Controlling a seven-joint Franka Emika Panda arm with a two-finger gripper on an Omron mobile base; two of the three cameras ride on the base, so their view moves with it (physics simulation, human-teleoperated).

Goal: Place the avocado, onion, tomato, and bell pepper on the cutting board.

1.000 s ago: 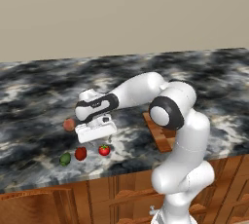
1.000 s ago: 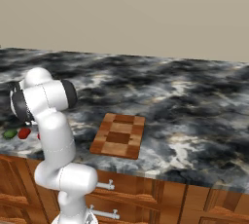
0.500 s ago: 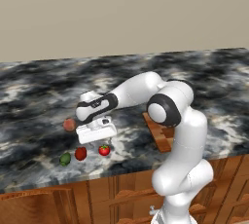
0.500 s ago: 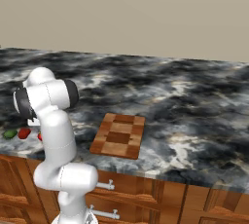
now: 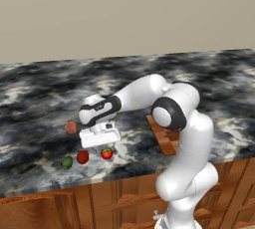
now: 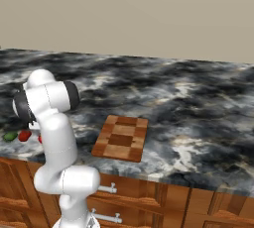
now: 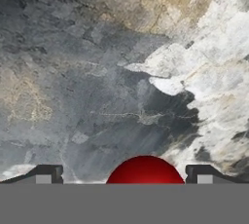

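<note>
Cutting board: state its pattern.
Checkered light and dark brown wooden blocks on the cutting board, clearest in the right base view.

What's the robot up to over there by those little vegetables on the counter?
The arm reaches left over the marble counter, its gripper open, low above the tomato, a finger on either side in the hand view. The bell pepper and avocado sit beside it and the onion sits farther back. The cutting board holds no produce yet.

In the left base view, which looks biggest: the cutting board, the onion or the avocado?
1. The cutting board, though the arm hides most of it.
2. The onion and the avocado look about alike, so I can't rank them.
</note>
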